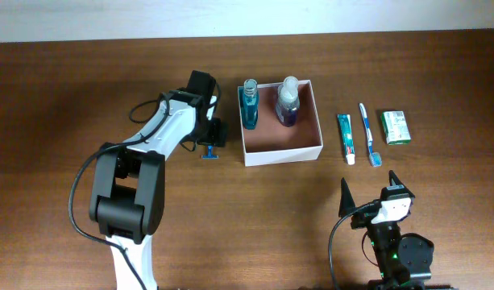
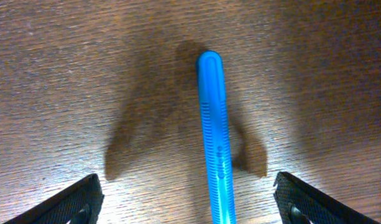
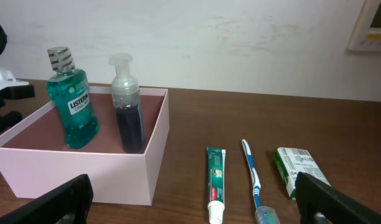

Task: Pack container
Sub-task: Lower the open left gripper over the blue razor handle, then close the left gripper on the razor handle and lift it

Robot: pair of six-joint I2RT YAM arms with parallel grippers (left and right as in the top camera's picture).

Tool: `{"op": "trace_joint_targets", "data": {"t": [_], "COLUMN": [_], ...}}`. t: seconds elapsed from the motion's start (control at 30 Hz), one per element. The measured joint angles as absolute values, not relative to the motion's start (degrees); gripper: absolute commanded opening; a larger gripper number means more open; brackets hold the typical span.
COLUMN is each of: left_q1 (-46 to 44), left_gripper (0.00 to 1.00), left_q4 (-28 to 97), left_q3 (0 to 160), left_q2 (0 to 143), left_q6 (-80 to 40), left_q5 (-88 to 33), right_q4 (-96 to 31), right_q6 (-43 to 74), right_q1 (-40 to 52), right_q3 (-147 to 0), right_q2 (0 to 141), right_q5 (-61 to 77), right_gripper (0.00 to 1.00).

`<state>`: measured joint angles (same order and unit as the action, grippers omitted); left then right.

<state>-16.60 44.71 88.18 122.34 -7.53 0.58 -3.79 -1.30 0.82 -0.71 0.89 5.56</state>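
The container (image 1: 283,153), a square white-walled box with a reddish-brown inside, stands at the table's middle back, and its near wall (image 3: 84,174) fills the left of the right wrist view. Inside stand a green mouthwash bottle (image 1: 249,105) (image 3: 71,102) and a dark pump bottle (image 1: 288,102) (image 3: 128,102). My left gripper (image 1: 214,135) hangs left of the box over a blue-handled tool (image 1: 209,153). In the left wrist view the blue handle (image 2: 215,137) lies on the wood between the wide-open jaws of that gripper (image 2: 190,202), touching neither. My right gripper (image 1: 369,193) (image 3: 191,202) is open and empty near the front edge.
To the right of the box lie a toothpaste tube (image 1: 346,137) (image 3: 215,183), a blue-and-white toothbrush (image 1: 368,133) (image 3: 252,177) and a small green packet (image 1: 396,126) (image 3: 296,168), side by side on the brown wooden table. A white wall runs behind.
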Motion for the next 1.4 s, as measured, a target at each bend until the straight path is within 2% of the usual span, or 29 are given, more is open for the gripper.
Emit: {"op": "trace_joint_targets", "data": {"t": [0.47, 0.5, 0.9, 1.0, 1.4], "left_q1": [-16.9, -16.9, -16.9, -16.9, -16.9], "left_gripper": [0.89, 0.82, 0.24, 0.17, 0.06], "left_q4": [44.7, 44.7, 45.0, 45.9, 56.9], "left_q3": [88.3, 88.3, 88.4, 88.7, 99.6], "left_q2": [123.3, 123.3, 123.3, 123.5, 125.7], "left_q6": [-7.3, -7.3, -7.0, -7.0, -6.9], "left_q5": [1.0, 1.0, 1.4, 1.2, 0.8], "right_q4": [-3.8, -3.8, -3.8, -3.8, -3.8], "right_q6": [-1.3, -1.3, -1.3, -1.3, -1.3], "right_q1": [0.8, 0.8, 0.8, 0.8, 0.8], "right_q3": [-0.7, -0.7, -0.7, -0.7, -0.7], "right_q2": [0.9, 0.9, 0.9, 0.9, 0.9], "right_q5": [5.6, 5.6, 5.6, 5.6, 5.6], "right_gripper": [0.99, 0.98, 0.99, 0.99, 0.99]}}
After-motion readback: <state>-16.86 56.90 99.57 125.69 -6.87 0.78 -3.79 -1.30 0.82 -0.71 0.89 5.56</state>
